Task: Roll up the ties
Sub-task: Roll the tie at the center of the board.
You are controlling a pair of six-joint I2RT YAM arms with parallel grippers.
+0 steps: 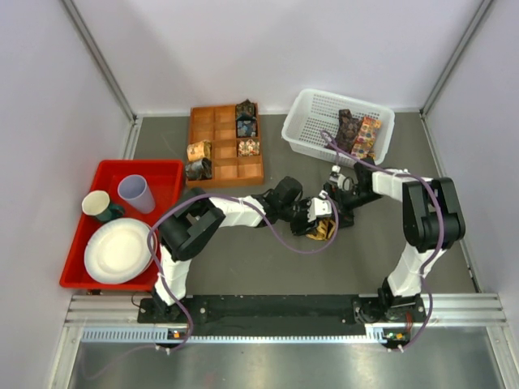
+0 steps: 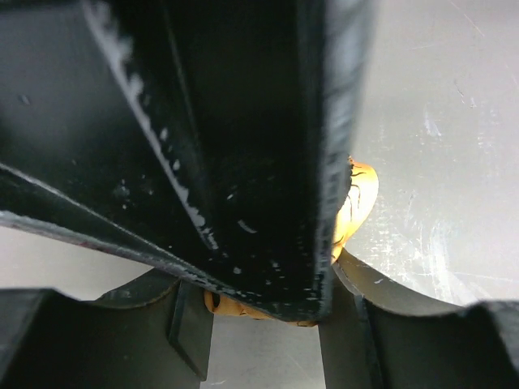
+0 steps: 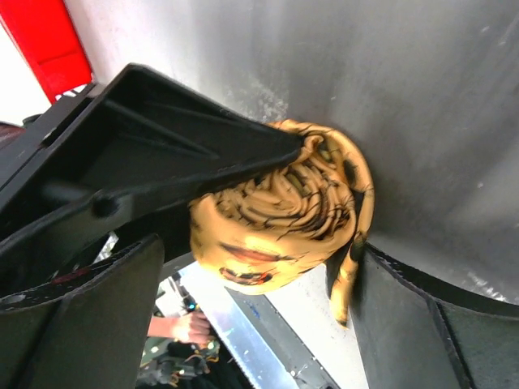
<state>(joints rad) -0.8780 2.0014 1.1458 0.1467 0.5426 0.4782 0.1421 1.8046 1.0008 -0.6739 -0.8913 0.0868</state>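
Left gripper [image 1: 311, 217] is clamping the nearly-rolled yellow tie [image 3: 280, 215]. A few rolls [image 1: 246, 127] are sitting in the tray [image 1: 220, 134], and the basket ties [image 1: 357, 134] are still waiting.

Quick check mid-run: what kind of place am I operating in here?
Probably a lab robot test cell: white panel walls on aluminium framing, a black mounting rail at the table edge, staged props like the red tray.

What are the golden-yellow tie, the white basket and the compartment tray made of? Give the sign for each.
The golden-yellow tie: woven fabric with a slight sheen, likely silk or polyester; it coils in soft layers. The white basket: moulded plastic, by its mesh walls. The compartment tray: probably wood, matte orange-brown; too small to be sure.
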